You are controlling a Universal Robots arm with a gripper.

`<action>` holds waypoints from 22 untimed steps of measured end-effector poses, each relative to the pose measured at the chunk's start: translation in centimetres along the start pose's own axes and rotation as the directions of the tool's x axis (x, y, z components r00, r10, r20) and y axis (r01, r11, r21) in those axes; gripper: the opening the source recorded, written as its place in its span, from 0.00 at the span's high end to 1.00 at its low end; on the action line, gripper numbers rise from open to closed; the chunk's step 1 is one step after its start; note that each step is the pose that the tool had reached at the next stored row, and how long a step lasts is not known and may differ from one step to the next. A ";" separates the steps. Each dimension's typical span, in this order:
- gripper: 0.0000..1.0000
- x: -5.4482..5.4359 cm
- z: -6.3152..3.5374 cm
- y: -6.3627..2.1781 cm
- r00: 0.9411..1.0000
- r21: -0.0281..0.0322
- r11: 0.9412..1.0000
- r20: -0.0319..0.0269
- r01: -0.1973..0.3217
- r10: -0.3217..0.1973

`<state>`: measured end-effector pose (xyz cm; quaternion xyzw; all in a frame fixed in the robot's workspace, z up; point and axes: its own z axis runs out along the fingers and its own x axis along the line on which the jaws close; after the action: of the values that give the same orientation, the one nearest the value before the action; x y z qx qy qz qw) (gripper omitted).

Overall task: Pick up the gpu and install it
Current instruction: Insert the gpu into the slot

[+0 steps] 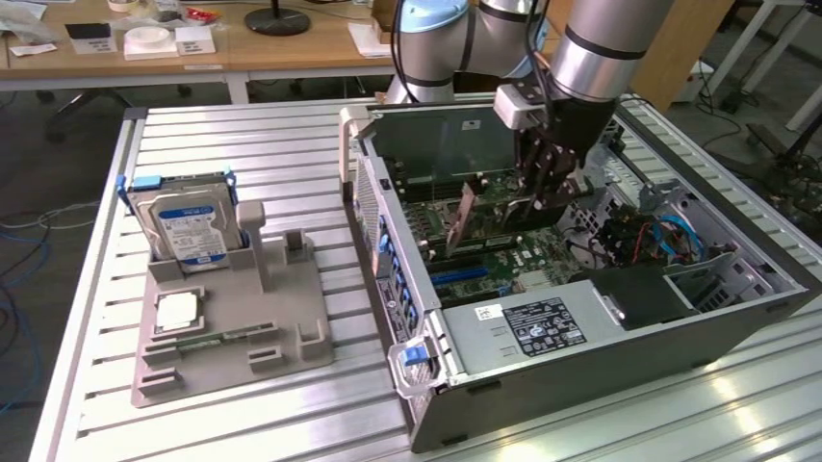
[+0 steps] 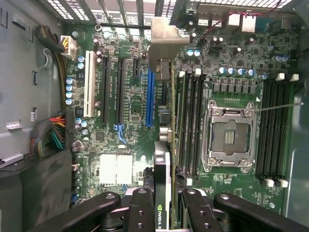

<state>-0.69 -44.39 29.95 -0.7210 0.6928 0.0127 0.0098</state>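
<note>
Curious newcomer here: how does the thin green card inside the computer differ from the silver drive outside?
The thin green circuit card with silver bracket is gripped by the fingers over the motherboard; the silver hard drive with blue-white label stands untouched in a grey holder. Card slim, drive boxy. Both stand on edge.

Hard drive (image 1: 191, 229) upright in grey fixture (image 1: 276, 310); wooden desk (image 1: 276, 53) behind.

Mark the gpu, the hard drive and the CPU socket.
gpu (image 2: 166, 41), wrist view, silver end bracket.
hard drive (image 1: 191, 229), exterior view, blue-white label.
CPU socket (image 2: 231, 133), wrist view, empty centre.
</note>
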 end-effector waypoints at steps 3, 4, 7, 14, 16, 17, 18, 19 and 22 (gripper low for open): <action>0.73 0.0 0.04 0.00 1.000 0.000 1.000 0.000 0.000 0.000; 0.73 0.0 0.05 0.01 1.000 0.000 1.000 -0.001 0.000 0.000; 0.73 0.0 0.08 0.02 1.000 0.001 1.000 -0.001 -0.010 0.010; 0.73 0.0 0.11 0.01 1.000 0.001 1.000 -0.001 -0.014 0.014; 0.73 0.0 0.30 0.05 1.000 0.001 1.000 -0.001 -0.018 0.018; 0.73 0.1 0.40 0.06 1.000 0.001 1.000 -0.001 -0.020 0.020; 0.73 0.1 0.51 0.08 1.000 0.001 1.000 -0.001 -0.021 0.021; 0.73 0.1 0.72 0.10 1.000 0.001 1.000 -0.001 -0.022 0.022; 0.73 0.1 0.80 0.13 1.000 0.001 1.000 -0.001 -0.022 0.022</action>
<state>-0.83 -44.48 29.14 -0.7133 0.7007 0.0120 0.0095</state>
